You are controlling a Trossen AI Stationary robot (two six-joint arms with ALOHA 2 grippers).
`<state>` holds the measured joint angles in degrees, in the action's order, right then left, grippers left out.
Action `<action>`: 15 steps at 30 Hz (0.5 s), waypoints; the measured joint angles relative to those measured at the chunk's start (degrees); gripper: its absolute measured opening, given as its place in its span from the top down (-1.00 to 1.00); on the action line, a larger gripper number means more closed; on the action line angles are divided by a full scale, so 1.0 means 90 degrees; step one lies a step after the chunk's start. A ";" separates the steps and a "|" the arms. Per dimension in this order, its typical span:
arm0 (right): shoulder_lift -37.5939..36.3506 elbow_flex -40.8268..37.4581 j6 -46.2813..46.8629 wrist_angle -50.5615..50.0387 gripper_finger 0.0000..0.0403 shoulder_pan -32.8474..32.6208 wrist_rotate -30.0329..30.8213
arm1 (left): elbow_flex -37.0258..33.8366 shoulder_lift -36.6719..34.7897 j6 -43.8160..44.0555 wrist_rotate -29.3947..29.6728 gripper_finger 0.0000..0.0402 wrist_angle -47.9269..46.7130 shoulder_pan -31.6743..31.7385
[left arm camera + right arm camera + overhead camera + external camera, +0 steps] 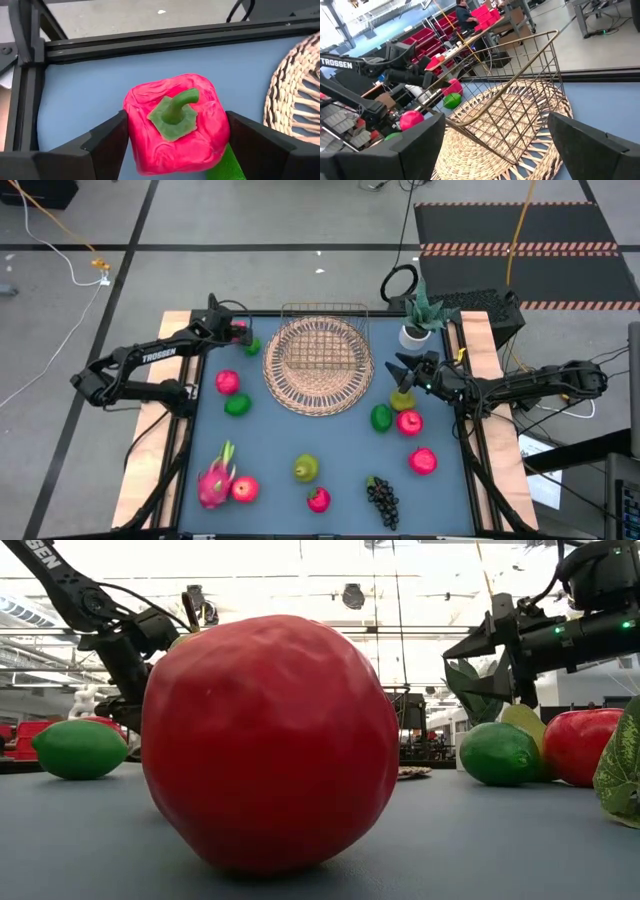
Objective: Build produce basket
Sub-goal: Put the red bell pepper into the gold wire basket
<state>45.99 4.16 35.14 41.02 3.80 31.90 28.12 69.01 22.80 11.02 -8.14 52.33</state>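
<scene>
Two claws at the far edge of the blue tabletop, left claw (175,145) closed on a blocky pink pepper (175,122), right claw (495,145) spread, empty, facing the wire-grid basket (322,345) on the round wicker mat (318,367)

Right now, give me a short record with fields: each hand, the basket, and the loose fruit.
left hand: closed on a red bell pepper at the table's far left, fingers at its sides
right hand: open, near the potted plant, facing the basket
basket: wire, on the wicker mat, nothing seen inside
loose fruit: scattered on the blue table
</scene>
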 joint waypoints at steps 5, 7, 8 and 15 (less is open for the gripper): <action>-0.0004 0.0002 0.0142 0.0435 -0.71 -0.0003 -0.0613 | -0.0010 0.0011 -0.0768 -0.0022 -0.53 0.0182 -0.0033; -0.0002 0.0002 0.0140 0.0507 -0.71 -0.0017 -0.0839 | -0.0017 0.0012 -0.0981 -0.0002 -0.53 0.0193 -0.0043; -0.0002 0.0004 0.0155 0.0495 -0.71 -0.0017 -0.0892 | -0.0034 0.0010 -0.0997 -0.0002 -0.53 0.0212 -0.0041; 0.0045 0.0005 0.0506 0.0020 -0.71 -0.0101 -0.0904 | -0.0049 0.0006 -0.1250 0.0016 -0.53 0.0233 -0.0025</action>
<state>46.40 4.21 39.69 41.20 2.89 23.76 27.68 69.07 11.54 11.16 -6.04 52.11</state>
